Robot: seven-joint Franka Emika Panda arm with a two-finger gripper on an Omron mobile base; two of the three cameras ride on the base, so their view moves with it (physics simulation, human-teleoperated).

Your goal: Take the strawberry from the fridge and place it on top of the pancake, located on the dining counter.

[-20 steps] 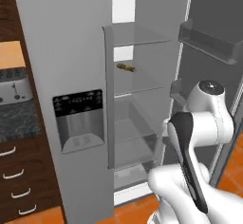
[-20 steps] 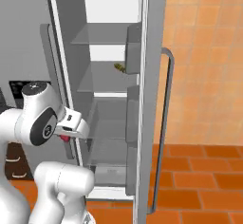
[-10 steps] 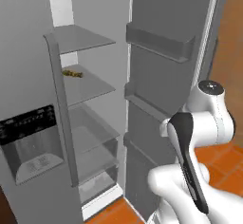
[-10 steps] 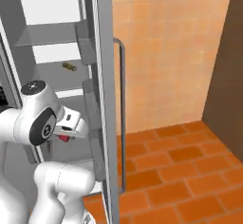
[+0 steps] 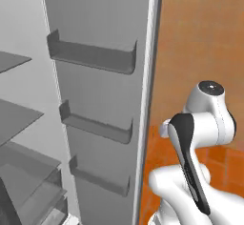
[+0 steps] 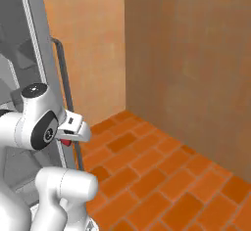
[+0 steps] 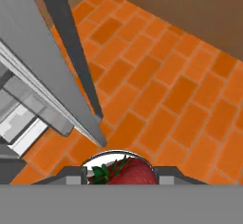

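Observation:
A red strawberry [image 7: 135, 172] with green leaves sits between my gripper's [image 7: 121, 174] two fingertips, and the gripper is shut on it. From the right base view the gripper [image 6: 69, 137] hangs in front of the arm with a bit of the red strawberry [image 6: 65, 142] under it. The grey fridge [image 5: 102, 100] stands open; its door with shelf bins is just left of the arm. In the hand view the fridge door [image 7: 28, 61] and its long handle [image 7: 71, 42] lie to the upper left. The pancake and the dining counter are out of view.
Orange brick floor [image 6: 162, 176] spreads to the right, bounded by brown walls [image 6: 191, 63]. The door handle [image 6: 66, 93] runs close beside the gripper. Glass shelves [image 5: 19, 119] of the fridge interior sit at the far left.
Both base views have swung to the right, so the fridge has slid to their left and the brick floor and walls have come in. The grip on the strawberry is unchanged.

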